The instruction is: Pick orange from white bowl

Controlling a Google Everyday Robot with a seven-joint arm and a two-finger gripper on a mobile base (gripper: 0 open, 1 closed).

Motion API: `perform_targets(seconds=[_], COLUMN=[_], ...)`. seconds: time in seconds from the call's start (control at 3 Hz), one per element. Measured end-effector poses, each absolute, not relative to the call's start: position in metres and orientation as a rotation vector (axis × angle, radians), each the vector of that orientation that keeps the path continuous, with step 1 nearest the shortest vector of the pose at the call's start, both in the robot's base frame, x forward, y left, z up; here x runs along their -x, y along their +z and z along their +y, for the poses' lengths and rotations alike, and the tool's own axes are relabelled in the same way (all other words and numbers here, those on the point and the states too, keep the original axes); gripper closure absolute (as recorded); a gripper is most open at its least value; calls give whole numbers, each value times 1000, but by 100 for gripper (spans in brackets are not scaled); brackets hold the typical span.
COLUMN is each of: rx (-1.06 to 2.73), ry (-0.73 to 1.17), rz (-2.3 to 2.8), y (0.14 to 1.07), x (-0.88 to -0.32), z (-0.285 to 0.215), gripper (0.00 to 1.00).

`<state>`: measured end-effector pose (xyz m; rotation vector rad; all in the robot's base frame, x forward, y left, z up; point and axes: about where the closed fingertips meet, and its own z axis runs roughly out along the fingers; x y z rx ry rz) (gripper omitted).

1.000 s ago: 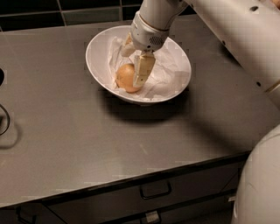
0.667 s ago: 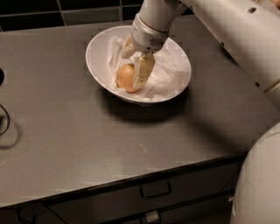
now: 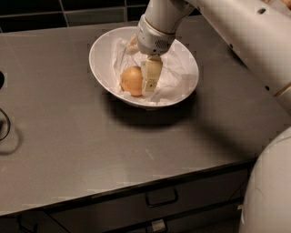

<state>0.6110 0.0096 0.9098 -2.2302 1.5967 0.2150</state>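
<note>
The orange (image 3: pixel 131 80) lies in the white bowl (image 3: pixel 101 68), on the crumpled white paper (image 3: pixel 175 75) that lines it, left of the bowl's middle. My gripper (image 3: pixel 149 81) reaches down into the bowl from the upper right. Its cream-coloured tip stands right against the orange's right side. The arm's white wrist (image 3: pixel 154 32) hangs over the bowl's far rim and hides the back of the bowl.
The bowl stands at the back of a grey countertop (image 3: pixel 91 136). A dark tiled wall (image 3: pixel 54 9) runs behind it. Drawers with a dark handle (image 3: pixel 161 200) lie below the front edge. The robot's white body (image 3: pixel 268 191) fills the lower right. A dark wire loop (image 3: pixel 5 125) is at the left edge.
</note>
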Motion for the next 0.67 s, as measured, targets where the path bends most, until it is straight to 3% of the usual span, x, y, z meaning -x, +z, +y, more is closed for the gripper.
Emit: perform_targets(seconds=[0.33,0.67], rx=[2230,2230], ry=[215,215], rz=[1597,1597], y=[910,910], x=[-611,-611], z=[10,10], gripper=[0,1])
